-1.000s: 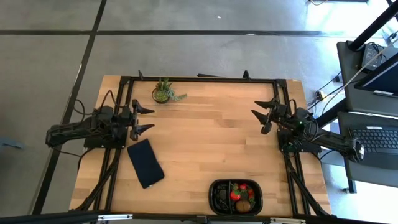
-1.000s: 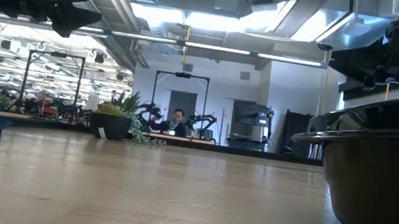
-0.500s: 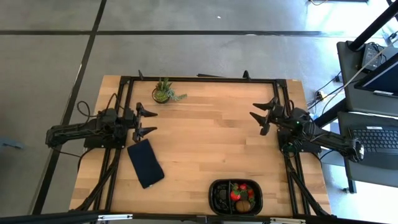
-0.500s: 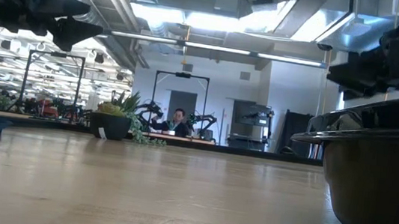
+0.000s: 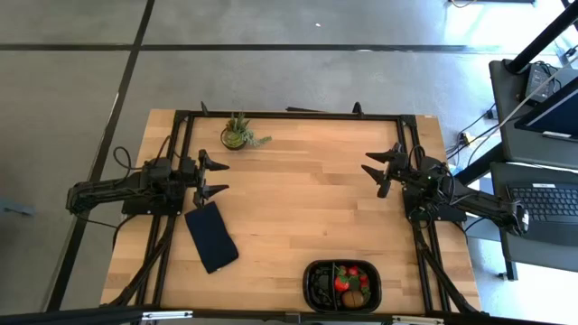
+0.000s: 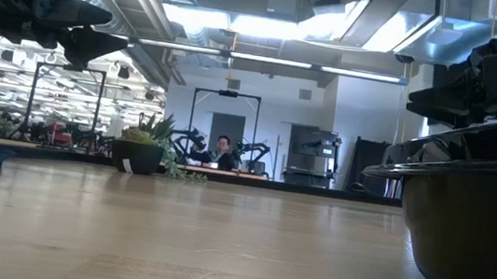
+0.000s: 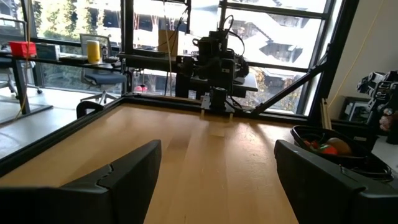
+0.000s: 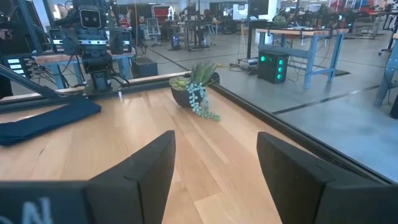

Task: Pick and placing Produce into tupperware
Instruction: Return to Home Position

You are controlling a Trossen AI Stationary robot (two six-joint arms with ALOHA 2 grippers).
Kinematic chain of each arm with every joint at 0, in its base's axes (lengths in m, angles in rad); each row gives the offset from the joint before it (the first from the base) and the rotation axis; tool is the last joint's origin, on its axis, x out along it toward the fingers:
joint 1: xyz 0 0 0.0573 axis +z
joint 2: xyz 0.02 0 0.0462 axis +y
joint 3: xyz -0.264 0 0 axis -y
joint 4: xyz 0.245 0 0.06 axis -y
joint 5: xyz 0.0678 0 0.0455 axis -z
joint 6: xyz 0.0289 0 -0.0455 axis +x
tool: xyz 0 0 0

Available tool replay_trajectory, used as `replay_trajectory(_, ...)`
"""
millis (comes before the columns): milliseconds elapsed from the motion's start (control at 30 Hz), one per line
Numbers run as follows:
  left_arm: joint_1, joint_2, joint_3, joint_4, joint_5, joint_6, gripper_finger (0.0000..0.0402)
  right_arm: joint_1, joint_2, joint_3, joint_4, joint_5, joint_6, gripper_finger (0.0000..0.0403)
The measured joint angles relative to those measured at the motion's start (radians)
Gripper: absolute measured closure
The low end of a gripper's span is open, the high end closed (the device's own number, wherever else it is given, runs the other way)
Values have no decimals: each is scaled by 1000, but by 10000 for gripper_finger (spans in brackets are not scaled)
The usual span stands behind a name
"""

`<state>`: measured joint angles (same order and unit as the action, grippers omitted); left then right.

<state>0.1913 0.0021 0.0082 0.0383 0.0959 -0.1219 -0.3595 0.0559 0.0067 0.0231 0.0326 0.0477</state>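
Note:
The black tupperware tray [image 5: 342, 285] sits at the table's near edge, right of middle; it fills the low view's right side [image 6: 473, 231] and shows in the left wrist view [image 7: 336, 152]. Inside lie red strawberry-like pieces [image 5: 346, 278], a brown kiwi-like fruit [image 5: 354, 298] and dark berries [image 5: 323, 287]. My left gripper [image 5: 213, 177] hovers open above the table's left side, near the navy slab. My right gripper [image 5: 383, 171] hovers open above the right side, far from the tray.
A navy flat slab [image 5: 211, 236] lies on the left near part of the table. A spiky green potted plant [image 5: 238, 134] stands by the far edge. A black frame [image 5: 298, 116] runs around the table. The wooden middle [image 5: 298, 199] is bare.
The left gripper has sunk slightly toward the table top. The right gripper has sunk slightly too. Both stay open; the fruit and the tray have kept still.

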Motion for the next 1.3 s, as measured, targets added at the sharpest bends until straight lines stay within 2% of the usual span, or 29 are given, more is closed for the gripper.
replay_trajectory(200, 0, 0, 0, 0, -1, 0, 98, 0, 0, 0, 1, 0, 2, 175)
replay_trajectory(500, 0, 0, 0, 0, -2, 0, 98, 0, 0, 0, 2, -1, 200, 175)
replay_trajectory(1300, 0, 0, 0, 0, -2, 0, 98, 0, 0, 0, 2, -1, 206, 175)
